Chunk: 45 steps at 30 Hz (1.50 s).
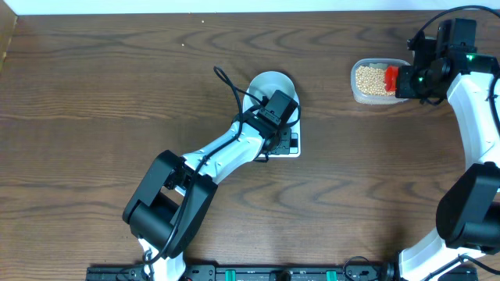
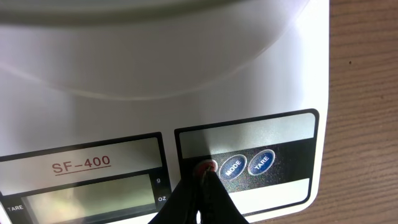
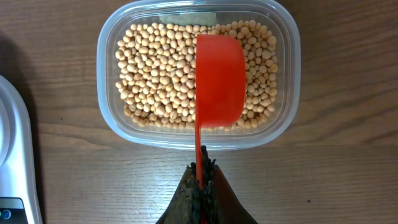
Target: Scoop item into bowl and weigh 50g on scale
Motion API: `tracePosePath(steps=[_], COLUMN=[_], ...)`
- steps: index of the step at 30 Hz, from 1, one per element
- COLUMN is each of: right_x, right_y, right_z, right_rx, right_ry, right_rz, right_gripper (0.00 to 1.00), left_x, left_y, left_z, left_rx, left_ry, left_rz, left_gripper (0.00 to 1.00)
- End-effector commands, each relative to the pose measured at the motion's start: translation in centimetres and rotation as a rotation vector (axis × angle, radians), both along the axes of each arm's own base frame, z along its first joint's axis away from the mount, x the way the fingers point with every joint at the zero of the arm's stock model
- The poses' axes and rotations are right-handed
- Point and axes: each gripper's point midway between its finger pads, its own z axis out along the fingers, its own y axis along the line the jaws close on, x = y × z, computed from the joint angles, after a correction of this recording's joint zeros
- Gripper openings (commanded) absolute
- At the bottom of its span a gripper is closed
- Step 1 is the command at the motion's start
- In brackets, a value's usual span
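Bowl [image 1: 266, 82] and scale [image 1: 295, 148] are sitting together in the overhead view, the bowl resting on the scale's back half, away from the buttons. No beans are showing in the part of the bowl we can see, so we are judging that nothing is being weighed yet. We are reaching our left arm across the table [image 1: 117, 94], and the left claw [image 1: 283, 133] is hanging over the scale's front edge. Well to the right of the scale, the tub [image 1: 355, 92] is holding all the beans [image 1: 369, 80]. The right claw [image 1: 402, 78] is waiting on the tub's side away from the scale, holding the scoop [image 1: 391, 78] over them.

From the left wrist we are seeing the left claw pinched shut and holding nothing. Its joined tips are touching the red button [image 2: 206, 167] on the scale's panel, with MODE [image 2: 233, 167] and TARE [image 2: 262, 162] beside it. We are judging that the fingers are closed to make one blunt point for pressing, probably to switch the scale on. The display [image 2: 87, 199] is showing no digits we can read.

From the right wrist we are seeing the right claw clamped narrow on the end of the scoop's handle, with the cup held above the beans mid-tub. Gripping the handle's end is leaving the fingers clear of the beans. The scale's edge is peeking in at left.
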Motion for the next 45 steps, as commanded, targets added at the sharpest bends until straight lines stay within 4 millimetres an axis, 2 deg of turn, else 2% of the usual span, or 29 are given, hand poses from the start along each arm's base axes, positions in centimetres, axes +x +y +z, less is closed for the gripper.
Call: tracePosePath(steps=[1, 7, 15, 17, 45], right_x=[0.3, 0.3, 0.4, 0.4, 0.4], right_y=[-0.4, -0.4, -0.4, -0.4, -0.4], right_z=[1.3, 1.3, 1.4, 1.4, 1.4], right_rx=[-0.001, -0.001, -0.001, -0.001, -0.002], right_ry=[-0.031, -0.032, -0.038, -0.038, -0.038], right_rz=[-0.019, -0.019, -0.019, -0.019, -0.018], right_gripper=[0.01, 0.01, 0.01, 0.01, 0.01], left_x=[-0.7, 0.1, 0.9, 1.0, 0.6], left_y=[1.2, 0.6, 0.0, 0.0, 0.6], left_z=[-2.0, -0.6, 4.6, 5.2, 3.9], left_rx=[0.06, 0.037, -0.028, -0.037, -0.006], left_ry=[0.039, 0.009, -0.105, -0.117, -0.103], left_rz=[0.006, 0.005, -0.028, -0.028, -0.022], left_gripper=[0.07, 0.07, 0.07, 0.07, 0.07])
